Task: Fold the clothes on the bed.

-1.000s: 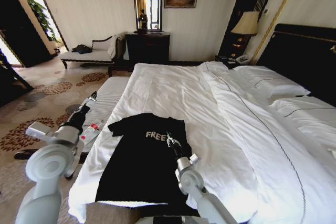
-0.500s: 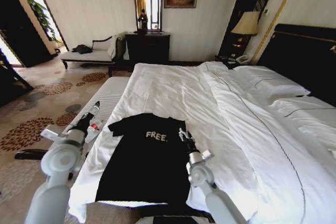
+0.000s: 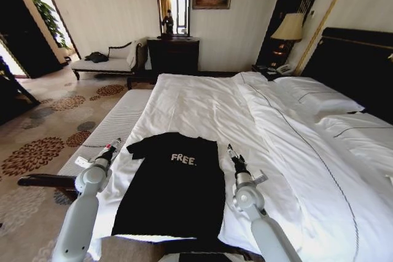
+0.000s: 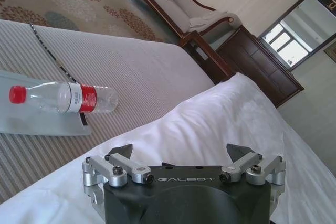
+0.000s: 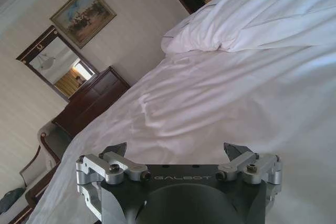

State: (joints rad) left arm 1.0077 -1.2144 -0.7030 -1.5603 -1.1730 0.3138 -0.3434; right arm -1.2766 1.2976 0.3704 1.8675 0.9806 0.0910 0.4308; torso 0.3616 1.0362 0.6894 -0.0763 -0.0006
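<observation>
Lying flat and face up on the near corner of the bed (image 3: pixel 202 99), the clothes (image 3: pixel 172 185), a single black short-sleeved T-shirt, are spread with only the left sleeve out and the white "FREE" lettering readable across the chest. The soft knit lies nearly unwrinkled, its hem toward the robot and its collar toward the middle of the mattress, a layout that judgeably suits a fold begun from either side edge. Beneath it the white duvet forms a smooth, slightly creased, yielding surface, so the dark fabric stands out sharply at every edge.

The left claw (image 3: pixel 113 146) hovers just beside the shirt's left sleeve, off the mattress edge; in the left wrist view its fingers (image 4: pixel 122 153) stand spread and hold nothing. The right claw (image 3: pixel 231 151) hovers just beside the shirt's right side over bare duvet, and the right wrist view shows its fingers (image 5: pixel 115 150) likewise spread and empty. Flanking the garment symmetrically, neither claw touches cloth.

Alongside the bed runs a pale, ribbed upholstered bench (image 4: pixel 131 72) with dark wooden arms; a clear plastic bottle (image 4: pixel 63 98) with red cap and red label lies on its side there on a thin transparent sheet. Farther off stand a dark wooden dresser (image 3: pixel 172 55) with mirror, a chaise and a patterned carpet.
</observation>
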